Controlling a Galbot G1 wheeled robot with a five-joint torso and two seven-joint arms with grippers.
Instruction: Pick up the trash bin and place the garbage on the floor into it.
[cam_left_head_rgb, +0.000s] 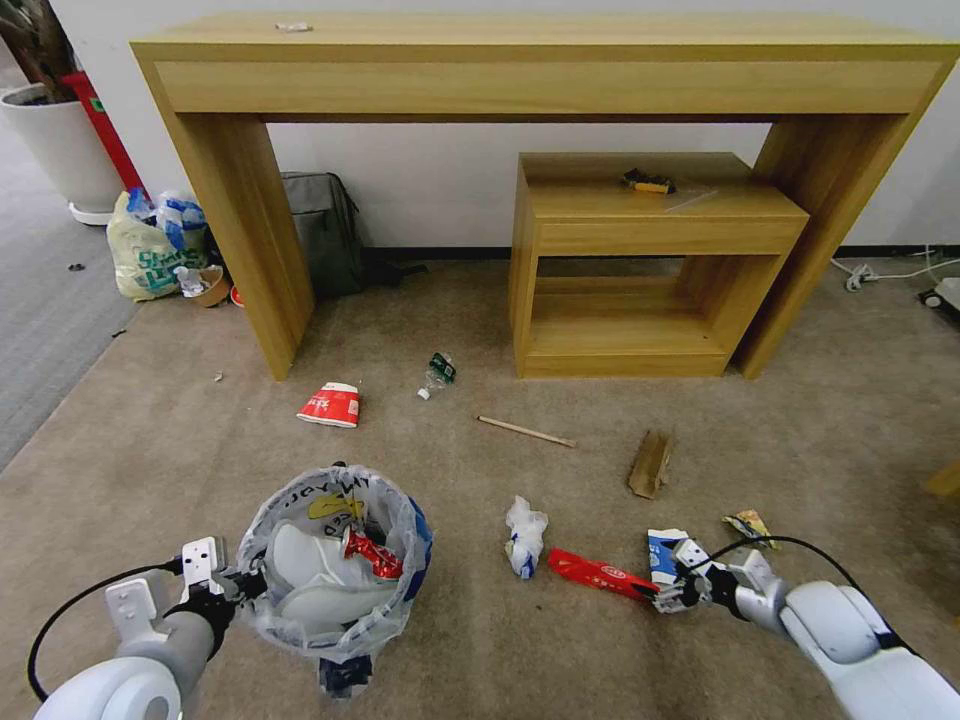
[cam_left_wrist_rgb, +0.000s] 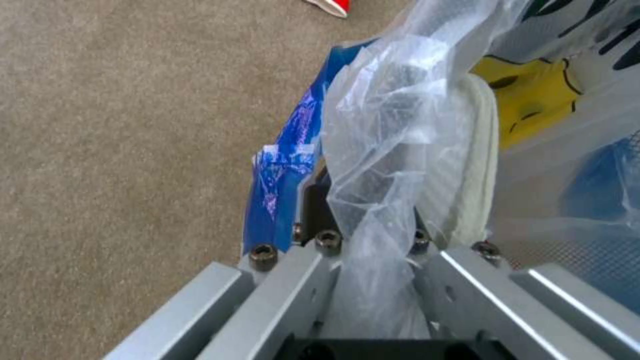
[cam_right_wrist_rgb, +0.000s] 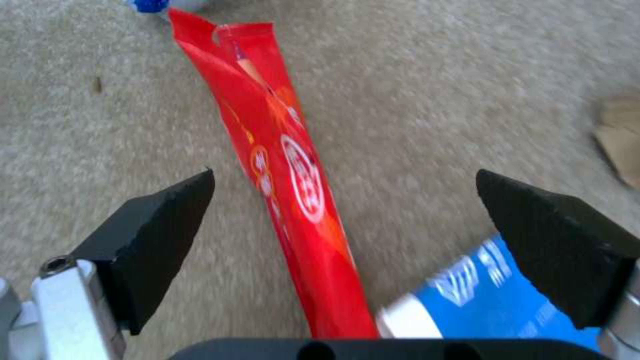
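1. Two grippers are working: our left gripper (cam_left_head_rgb: 243, 583) is clenching the trash bin (cam_left_head_rgb: 335, 572) rim above the floor (cam_left_head_rgb: 480, 640).
2. We are spreading our right gripper (cam_right_wrist_rgb: 343, 220) astride the red wrapper (cam_right_wrist_rgb: 287, 185), ungrasped.

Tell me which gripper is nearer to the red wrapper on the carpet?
The right. The right gripper is open, its fingers on either side of the red wrapper. The left gripper is shut on the rim of the trash bin, far off to the left.

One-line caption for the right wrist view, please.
Right gripper, fingers open, straddles the red wrapper on the floor, beside the blue-white paper cup.
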